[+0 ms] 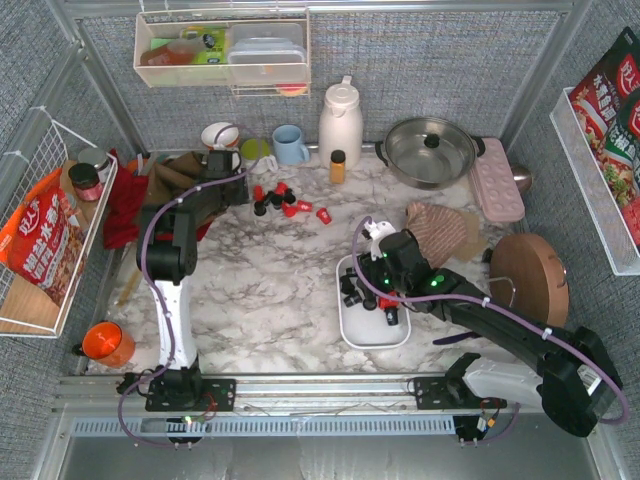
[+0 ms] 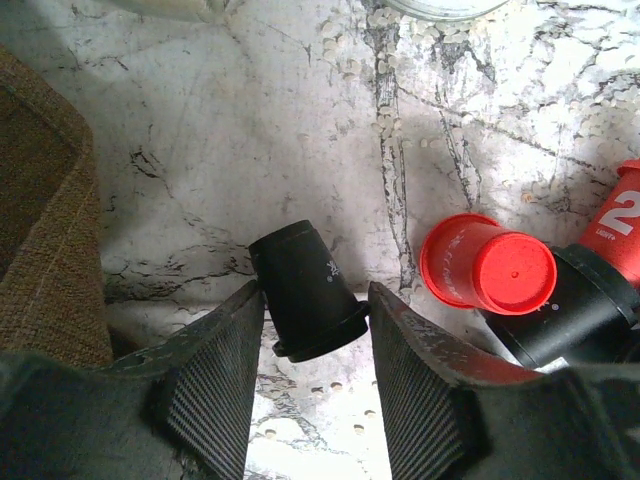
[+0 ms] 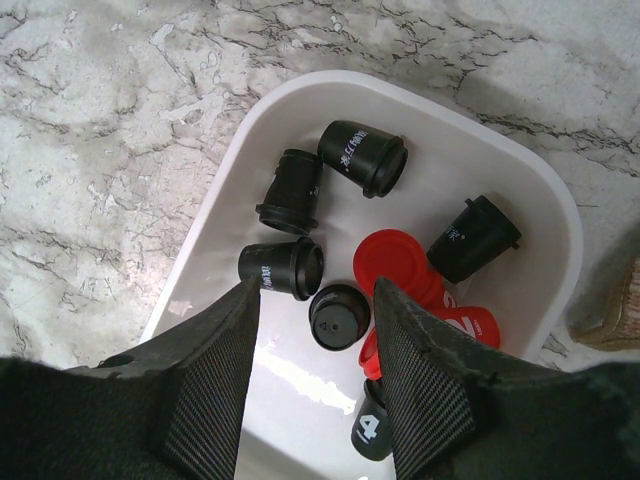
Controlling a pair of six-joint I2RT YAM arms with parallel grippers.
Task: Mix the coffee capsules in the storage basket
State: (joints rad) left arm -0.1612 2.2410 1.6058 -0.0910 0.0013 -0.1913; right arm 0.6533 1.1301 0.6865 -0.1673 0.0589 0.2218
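Left pincer [image 2: 315, 335] flanking black capsule [image 2: 308, 290], contact unclear, basket [image 3: 300, 90] near rim hidden

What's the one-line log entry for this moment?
left pincer: open, straddling black capsule on table | right pincer: open over storage basket | basket holds red and black coffee capsules
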